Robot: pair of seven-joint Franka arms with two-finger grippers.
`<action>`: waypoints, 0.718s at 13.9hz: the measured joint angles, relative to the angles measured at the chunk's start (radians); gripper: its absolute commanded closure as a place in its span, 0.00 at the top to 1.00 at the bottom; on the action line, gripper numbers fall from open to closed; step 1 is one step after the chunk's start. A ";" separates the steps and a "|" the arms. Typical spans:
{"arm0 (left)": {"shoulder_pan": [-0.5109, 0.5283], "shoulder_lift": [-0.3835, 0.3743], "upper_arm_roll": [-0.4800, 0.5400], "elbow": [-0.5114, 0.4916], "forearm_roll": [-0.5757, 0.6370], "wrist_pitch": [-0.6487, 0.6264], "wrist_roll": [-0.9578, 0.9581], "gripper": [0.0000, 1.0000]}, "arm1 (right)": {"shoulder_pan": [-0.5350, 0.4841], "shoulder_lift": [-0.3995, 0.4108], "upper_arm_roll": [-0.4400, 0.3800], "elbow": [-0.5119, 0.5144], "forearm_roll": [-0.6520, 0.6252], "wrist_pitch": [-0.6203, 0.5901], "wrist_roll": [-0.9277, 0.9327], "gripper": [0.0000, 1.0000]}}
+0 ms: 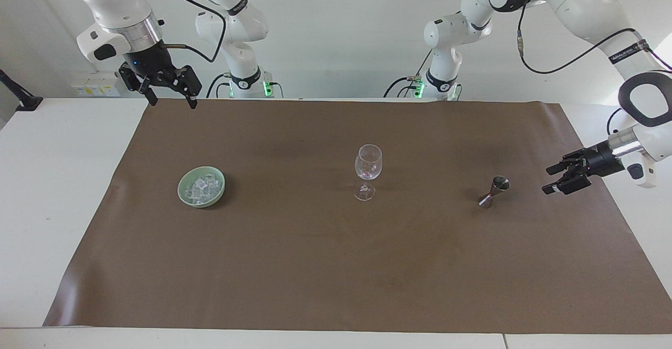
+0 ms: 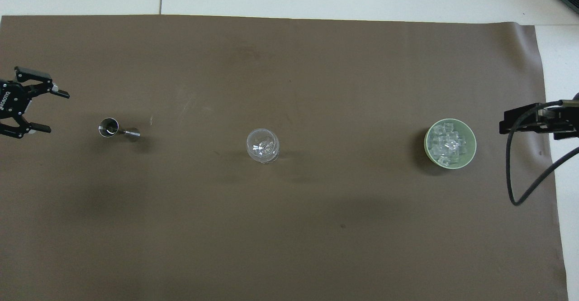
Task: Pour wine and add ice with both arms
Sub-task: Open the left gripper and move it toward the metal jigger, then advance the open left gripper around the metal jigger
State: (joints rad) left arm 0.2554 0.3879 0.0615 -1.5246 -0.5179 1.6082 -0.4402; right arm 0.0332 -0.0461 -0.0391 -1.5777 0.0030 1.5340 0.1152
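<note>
The left end effector [image 1: 551, 178] is hovering beside the jigger [image 1: 493, 191], fingers apart. The right end effector [image 1: 168, 94] is waiting, fingers apart, above the mat's edge. The ice [image 1: 202, 189] is sitting in the green bowl [image 1: 184, 191], well apart from the wine glass [image 1: 367, 168].

White lettering runs along the body of the left gripper [image 2: 49, 108] in the overhead view, standing sideways and too small to spell out with certainty. A black band on the left arm's [image 1: 625, 52] forearm in the facing view also carries a line of pale print, but its letters cannot be made out. No other writing, number or sign can be read.
</note>
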 measured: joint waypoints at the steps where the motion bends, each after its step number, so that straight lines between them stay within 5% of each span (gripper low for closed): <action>1: 0.008 -0.014 0.001 -0.033 -0.022 0.012 -0.003 1.00 | 0.000 0.000 0.000 0.000 0.000 0.000 0.000 1.00; 10: 0.050 -0.096 0.002 -0.242 -0.180 0.109 -0.037 1.00 | 0.000 0.000 0.000 0.000 0.000 0.000 0.000 1.00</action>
State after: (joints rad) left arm 0.3058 0.2922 0.0639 -1.7663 -0.6978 1.7176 -0.4774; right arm 0.0332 -0.0461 -0.0391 -1.5777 0.0030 1.5340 0.1152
